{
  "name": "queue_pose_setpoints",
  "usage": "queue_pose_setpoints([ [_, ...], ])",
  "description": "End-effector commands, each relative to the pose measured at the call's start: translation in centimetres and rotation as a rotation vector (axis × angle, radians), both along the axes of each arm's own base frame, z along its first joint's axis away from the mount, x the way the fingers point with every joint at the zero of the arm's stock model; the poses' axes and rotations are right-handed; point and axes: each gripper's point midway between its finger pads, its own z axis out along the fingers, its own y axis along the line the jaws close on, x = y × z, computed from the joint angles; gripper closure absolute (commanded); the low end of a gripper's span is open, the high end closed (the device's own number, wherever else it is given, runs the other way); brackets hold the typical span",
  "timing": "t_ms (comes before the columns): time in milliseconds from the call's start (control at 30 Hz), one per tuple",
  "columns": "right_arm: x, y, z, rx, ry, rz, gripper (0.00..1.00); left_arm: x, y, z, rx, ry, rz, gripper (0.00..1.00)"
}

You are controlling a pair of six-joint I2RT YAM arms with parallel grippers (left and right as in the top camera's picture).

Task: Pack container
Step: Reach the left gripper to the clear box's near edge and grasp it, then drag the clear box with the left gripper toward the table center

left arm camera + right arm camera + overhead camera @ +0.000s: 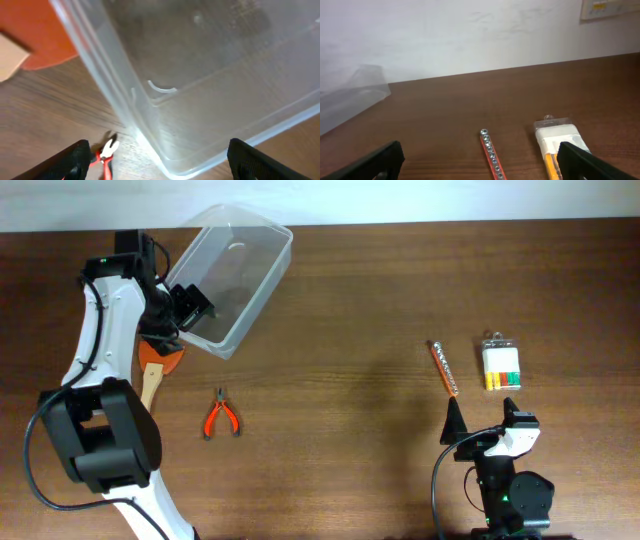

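At the far left of the dark brown wooden tabletop (pixel 340 300) lies an orange spatula with a pale wooden handle (pixel 152 370), partly under my left arm. Just beside it my left tool (pixel 159 145) is spread wide around the near corner of the clear rectangular plastic container (pixel 245 265), which sits at an angle near the back left edge; I cannot tell whether either finger touches its wall. In front of the container, apart from it, are small orange-handled pliers (pixel 221 416). Well to the right lies a thin orange strip with a row of small metal studs (pixel 491 155), and just beside it a clear blister pack holding yellow and green pieces (pixel 501 364); no writing on it is readable. My right tool (pixel 479 146) is spread wide, empty, near both. The wall label (pixel 605 7) is too small to read.
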Motion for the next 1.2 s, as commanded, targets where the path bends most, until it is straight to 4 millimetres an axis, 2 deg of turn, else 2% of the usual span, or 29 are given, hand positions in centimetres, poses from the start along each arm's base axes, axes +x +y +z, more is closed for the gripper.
queue_pose_setpoints([
  [0,0.0,0.0,-0.2,0.002,-0.002,0.002,0.01,0.4,1.2,0.4,0.050,-0.009,0.026,0.11],
  [500,0.0,-0.1,0.0,0.001,-0.009,-0.002,0.01,0.5,1.0,0.4,0.047,-0.013,0.020,0.11],
  [567,0.0,-0.9,0.5,-0.001,-0.029,-0.050,0.01,0.5,1.0,0.4,0.046,-0.014,0.020,0.27],
  [600,0.0,-0.8,1.1,-0.001,-0.053,-0.042,0.01,0.5,1.0,0.4,0.043,-0.014,0.019,0.46],
  [633,0.1,-0.6,1.8,-0.001,-0.080,-0.029,0.01,0.4,1.0,0.4,0.043,-0.013,0.019,0.56],
  [700,0.0,-0.4,2.9,-0.001,-0.127,-0.021,0.01,0.4,1.0,0.4,0.043,-0.013,0.020,0.65],
  [800,-0.1,-0.4,4.2,-0.001,-0.170,-0.021,0.01,0.4,1.0,0.4,0.043,-0.013,0.020,0.63],
  [867,-0.1,-0.4,4.6,-0.002,-0.174,-0.021,0.01,0.2,0.9,0.4,0.042,-0.004,0.019,0.44],
  [1033,0.0,-0.4,5.6,-0.002,-0.167,-0.021,0.01,0.1,0.9,0.3,0.042,0.003,0.020,0.42],
  [1133,0.3,-0.4,6.9,-0.002,-0.152,-0.021,0.02,0.1,1.0,0.1,0.046,0.005,0.024,0.41],
  [1167,0.7,-0.4,8.0,-0.010,-0.135,-0.021,0.01,0.2,1.0,-0.2,0.047,0.009,0.024,0.38],
])
